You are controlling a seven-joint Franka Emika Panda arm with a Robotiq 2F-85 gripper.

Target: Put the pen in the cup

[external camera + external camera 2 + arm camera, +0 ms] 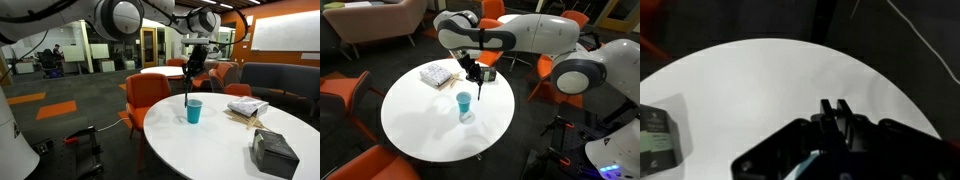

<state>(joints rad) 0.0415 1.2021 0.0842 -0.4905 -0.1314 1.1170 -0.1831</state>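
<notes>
The teal-blue cup (193, 111) stands upright on the round white table (200, 150); it also shows in an exterior view (465, 102). My gripper (194, 66) hangs above the cup, shut on the thin dark pen (187, 92), which points down with its tip beside the cup. An exterior view shows the gripper (472, 72) and the pen (477, 88) slightly behind the cup. In the wrist view the fingers (835, 108) are close together, and a sliver of teal (805, 165) shows under the gripper body. The pen is hidden there.
A dark grey boxy bag (273, 152) sits near the table edge and also shows in the wrist view (655, 140). Pale wooden sticks (243, 118) and a white packet (245, 106) lie beyond the cup. Orange chairs (150, 95) ring the table.
</notes>
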